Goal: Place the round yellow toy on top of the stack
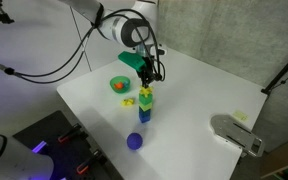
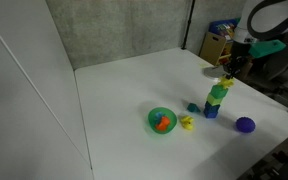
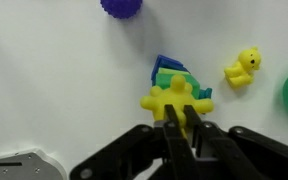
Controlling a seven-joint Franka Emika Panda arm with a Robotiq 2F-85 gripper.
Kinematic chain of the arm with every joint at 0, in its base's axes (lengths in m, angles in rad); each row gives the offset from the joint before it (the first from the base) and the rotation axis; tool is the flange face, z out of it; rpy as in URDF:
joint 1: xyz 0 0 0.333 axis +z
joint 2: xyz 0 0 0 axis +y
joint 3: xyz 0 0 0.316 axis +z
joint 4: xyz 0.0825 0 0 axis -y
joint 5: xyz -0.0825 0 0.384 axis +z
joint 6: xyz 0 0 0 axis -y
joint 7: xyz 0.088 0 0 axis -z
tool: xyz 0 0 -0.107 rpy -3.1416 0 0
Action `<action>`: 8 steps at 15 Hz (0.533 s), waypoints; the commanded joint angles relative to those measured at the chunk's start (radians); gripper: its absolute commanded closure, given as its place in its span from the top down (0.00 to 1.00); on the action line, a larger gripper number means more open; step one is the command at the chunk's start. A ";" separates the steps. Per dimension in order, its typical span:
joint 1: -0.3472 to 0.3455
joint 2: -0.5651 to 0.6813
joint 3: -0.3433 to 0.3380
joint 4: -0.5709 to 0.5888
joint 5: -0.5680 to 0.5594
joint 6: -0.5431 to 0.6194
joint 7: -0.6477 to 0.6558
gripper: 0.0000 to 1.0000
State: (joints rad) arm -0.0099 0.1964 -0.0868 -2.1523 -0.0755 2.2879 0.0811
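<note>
Yellow round toy [image 3: 174, 100] — no long axis — clamped in claw [image 3: 183, 114] above upright stack [image 3: 167, 72].

No text, label, brand, number or sign can be read in any view. The round yellow toy [image 3: 162, 99] held in the claw [image 3: 181, 112] shows no legible mark. The grey device [image 1: 236, 132] far from the claw is too blurred to read.

Downward-pointing hand [image 3: 184, 112] pinches the round yellow toy [image 3: 160, 100].

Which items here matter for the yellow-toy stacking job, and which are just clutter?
Job: round yellow toy, stack, gripper.
Lying about: purple ball, yellow duck, green bowl, orange thing in it.
</note>
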 commanded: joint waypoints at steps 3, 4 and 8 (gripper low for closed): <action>-0.004 -0.034 0.002 -0.034 -0.033 0.013 0.033 0.05; -0.004 -0.033 0.002 -0.035 -0.033 0.013 0.033 0.05; -0.005 -0.031 0.003 -0.041 -0.028 0.015 0.029 0.05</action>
State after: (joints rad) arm -0.0099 0.1963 -0.0868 -2.1625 -0.0758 2.2879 0.0827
